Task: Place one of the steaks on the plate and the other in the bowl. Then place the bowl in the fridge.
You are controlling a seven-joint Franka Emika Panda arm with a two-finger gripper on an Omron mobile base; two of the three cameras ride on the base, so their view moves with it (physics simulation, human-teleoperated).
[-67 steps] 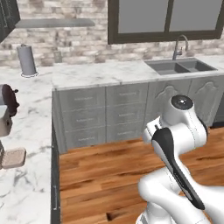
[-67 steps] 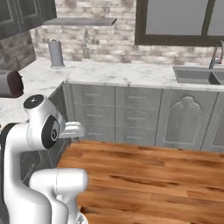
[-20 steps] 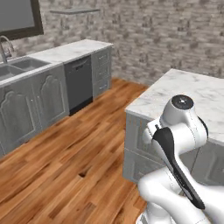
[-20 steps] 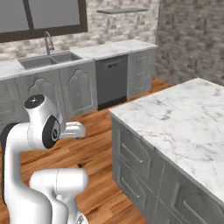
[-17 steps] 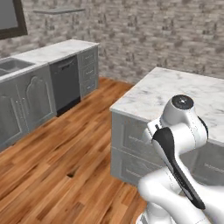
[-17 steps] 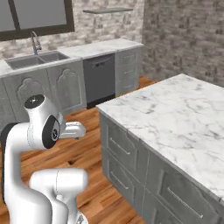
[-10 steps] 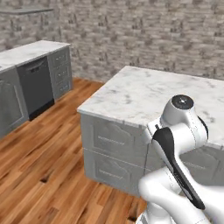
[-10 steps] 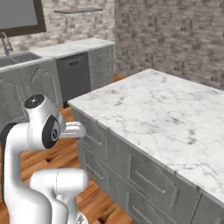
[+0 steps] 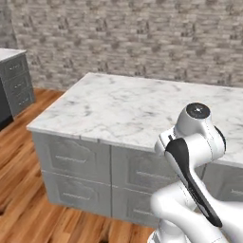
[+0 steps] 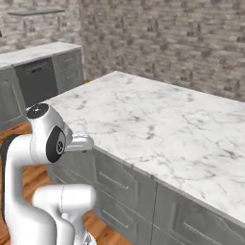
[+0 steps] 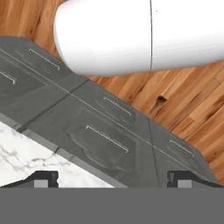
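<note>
The gripper (image 11: pixel 112 178) hangs above the near edge of the marble table (image 9: pixel 142 107), with jaws spread wide and grasping nothing. Below this edge, grey drawers (image 11: pixel 105 138) face the wooden floor (image 11: pixel 183 109).

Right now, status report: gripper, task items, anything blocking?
Gripper open, holding nothing. Facing marble-topped island, grey drawers below. No steaks, plate or bowl in sight. Wood floor alongside.

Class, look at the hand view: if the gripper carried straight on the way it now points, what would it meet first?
Probably the grey drawer fronts of the kitchen island, just below the marble countertop edge. The gripper, jaws wide open, aims at that cabinet face; depth is hard to judge, so the distance remains unclear.
</note>
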